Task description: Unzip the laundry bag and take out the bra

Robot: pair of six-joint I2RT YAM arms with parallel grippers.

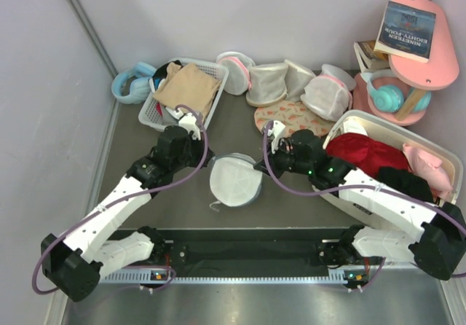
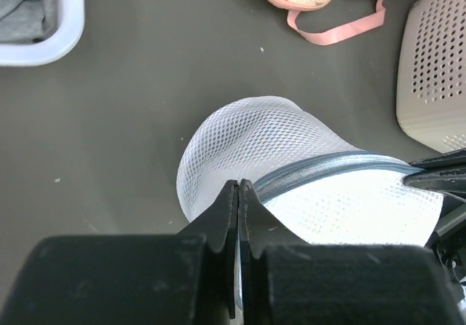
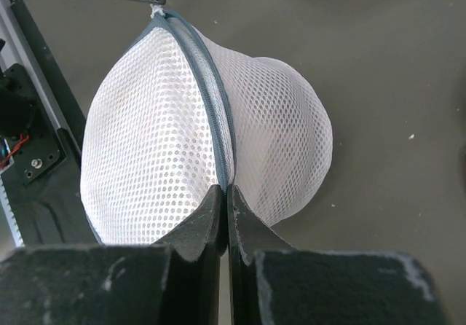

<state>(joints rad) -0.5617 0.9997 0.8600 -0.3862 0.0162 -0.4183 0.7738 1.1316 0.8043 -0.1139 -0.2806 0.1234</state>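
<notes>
Right hand [image 3: 224, 194] on laundry bag [image 3: 160, 121], bin [image 2: 433, 63] alongside

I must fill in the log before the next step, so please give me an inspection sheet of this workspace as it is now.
Surface: dark grey table.
Job's things: laundry bag held between both arms, zipper shut where visible; bra not seen.
Clutter: white basket with tan cloth; mesh bags with pink trim; bin with red garment; blue headphones.
Grippers: left gripper and right gripper both shut on the bag's rim.
Cables: purple cable along each arm.
Surroundings: pink shelf with book; grey walls.
</notes>
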